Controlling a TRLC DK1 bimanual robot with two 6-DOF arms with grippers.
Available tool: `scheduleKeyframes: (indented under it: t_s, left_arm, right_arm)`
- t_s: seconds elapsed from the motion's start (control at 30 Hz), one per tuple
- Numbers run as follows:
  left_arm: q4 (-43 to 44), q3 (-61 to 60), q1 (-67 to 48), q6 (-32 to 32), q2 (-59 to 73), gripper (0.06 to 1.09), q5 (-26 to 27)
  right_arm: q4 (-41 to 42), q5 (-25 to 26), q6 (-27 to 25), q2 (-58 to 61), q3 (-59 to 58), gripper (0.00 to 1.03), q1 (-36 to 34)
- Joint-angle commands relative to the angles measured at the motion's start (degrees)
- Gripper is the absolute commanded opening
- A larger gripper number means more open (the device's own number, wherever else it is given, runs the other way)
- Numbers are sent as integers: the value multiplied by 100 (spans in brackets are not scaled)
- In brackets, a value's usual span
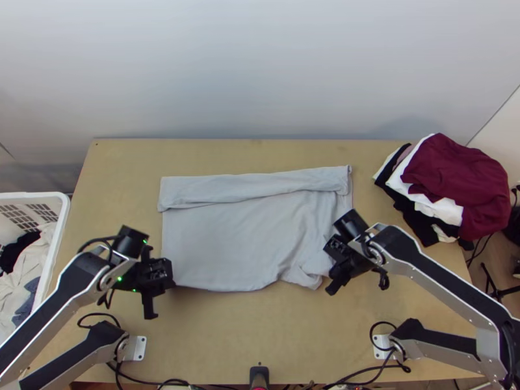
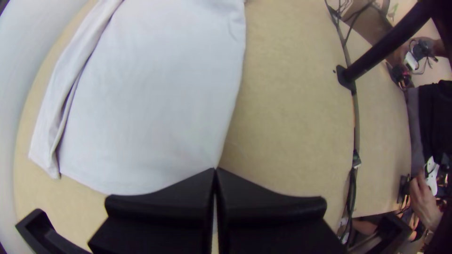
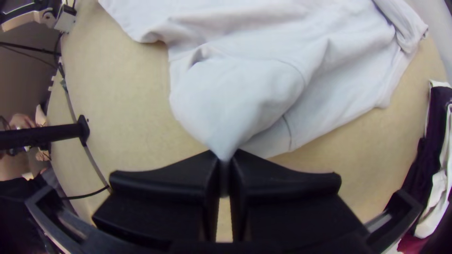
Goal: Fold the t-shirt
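Left tool (image 2: 215, 170) and right tool (image 3: 225, 157) each pinch the near side of the t-shirt (image 1: 227, 240), spread between them on the surface (image 1: 260, 331); its folded band (image 1: 250, 189) lies toward the far edge, likely the fold's direction.

I can't read any words or numbers from here. No label, brand or sign is legible.

A hand could pass over bare table (image 1: 260, 325) at the frame's lower centre, between left gripper (image 1: 169, 279) and right gripper (image 1: 331, 260); a basket (image 1: 54, 255) blocks far left, a clothes pile (image 1: 455, 179) the right.
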Motion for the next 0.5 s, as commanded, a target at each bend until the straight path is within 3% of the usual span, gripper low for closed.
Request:
scheduleKeyframes:
  t_s: [0.0,0.13,0.3,0.47]
  left_arm:
    - [-305,450,835,387,162,10,178]
    - [-401,766,1785,888,540,10,362]
    - [-384,1214,2338,1117,1129,10,477]
    - [-278,1425,2330,1073,1419,10,529]
  right_arm:
    - [-348,-221,-256,-83,408,3,-599]
    - [-629,-484,-765,49,645,3,-1276]
    - [-1543,-801,-1732,523,997,3,-1777]
    - [-1754,-809,-1996,760,1155,3,-1804]
